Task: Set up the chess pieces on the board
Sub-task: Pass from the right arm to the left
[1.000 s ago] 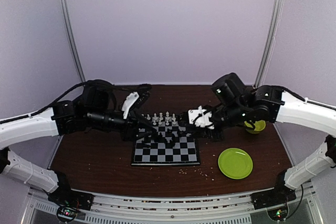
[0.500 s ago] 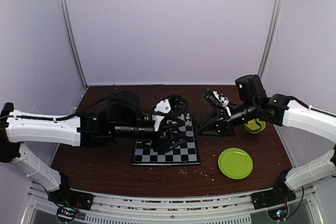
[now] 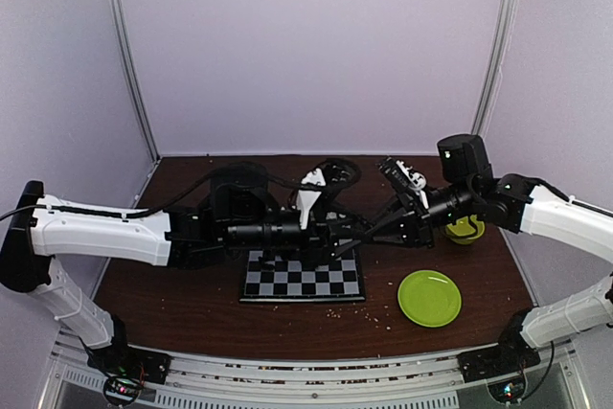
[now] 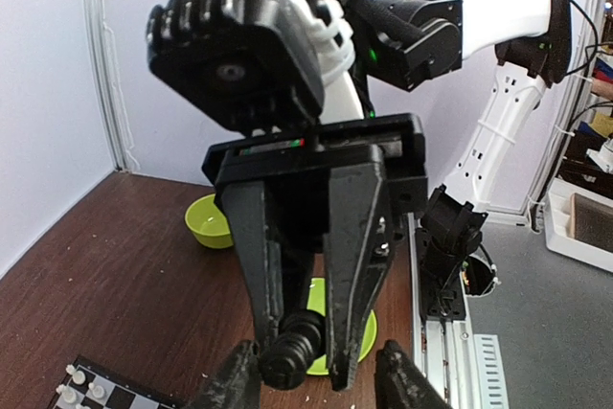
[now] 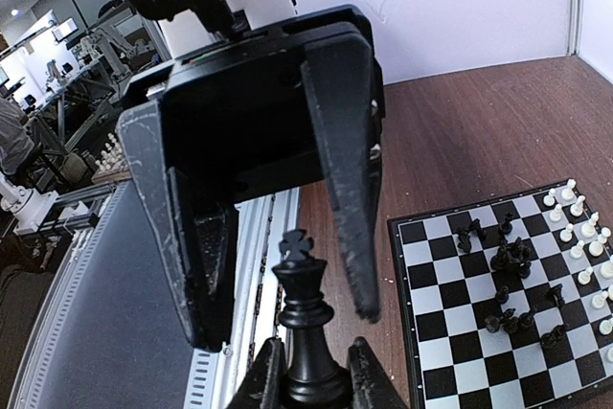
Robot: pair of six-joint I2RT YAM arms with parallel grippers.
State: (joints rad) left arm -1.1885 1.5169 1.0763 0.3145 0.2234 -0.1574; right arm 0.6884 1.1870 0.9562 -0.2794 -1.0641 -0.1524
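The black king (image 5: 305, 318) is off the board (image 3: 302, 280), held roughly level in the air near the board's far right corner. The right gripper (image 5: 316, 380) has its jaws closed on the king's base. The cross and upper body stick out free beyond them.

The left gripper (image 4: 316, 385) meets it head-on. Its jaws are open, one on each side of the king's top, with a gap showing on both sides.

On the board, a loose cluster of black chess pieces (image 5: 508, 261) sits around the middle squares, some tipped against each other. A line of white chess pieces (image 5: 579, 227) stands along one edge.

The board lies on a dark wooden tabletop (image 3: 172, 284). Pale crumbs (image 3: 335, 311) are scattered just in front of it. A round green plate (image 3: 429, 297) sits to the board's right, and a green bowl (image 3: 465, 230) lies further back behind the right arm.
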